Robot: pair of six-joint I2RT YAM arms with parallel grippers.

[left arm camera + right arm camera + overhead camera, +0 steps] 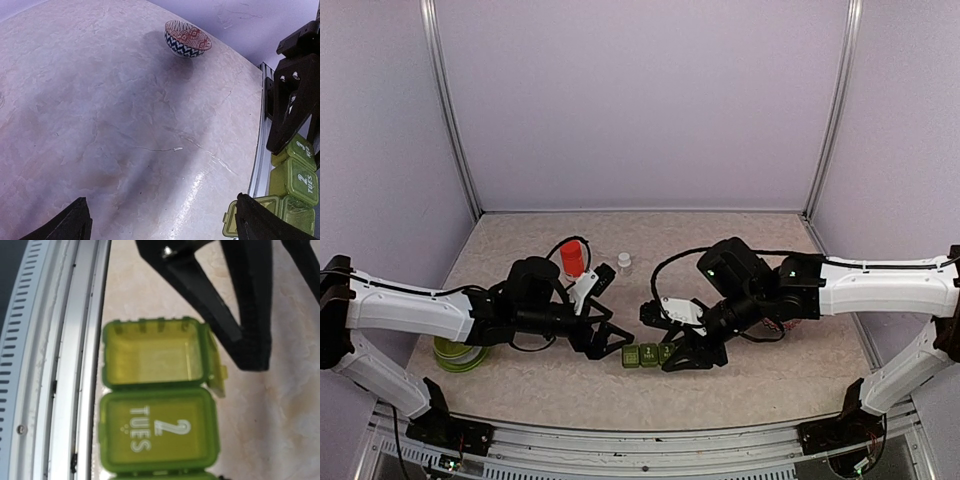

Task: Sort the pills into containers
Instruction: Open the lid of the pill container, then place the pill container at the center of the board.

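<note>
Work on the pill sorting has barely begun on the marbled surface (770,250), where we see both hands meeting well above it near the front edge. Left hand (608,336) hangs just beside the pill box (646,355), its fingers (67,225) spread wide with nothing between them. Right hand (685,352) sits at the opposite end of the box. In the left wrist view its fingers (290,115) stand on either side of the end section marked 3, and we judge it clamped there to steady the strip.

A lime-green bowl (460,358) lies half hidden under the left arm (410,310). A patterned bowl (187,37) stands well apart from the box. A red bottle (573,259) and a small clear bottle (624,263) wait behind the hands.

The pill box, a green strip of three joined sections, is held up in the air by the right hand, between the two hands. The open compartment (152,357), at the end nearest the left hand, looks empty. The middle lid (160,432), marked 2 TUES, is down, and so, as far as we can tell, is the third.

We see no pill anywhere, neither in a hand nor in the box. By our reading one lid is up and the rest is left: opening two more, fetching pills and filling each section.
</note>
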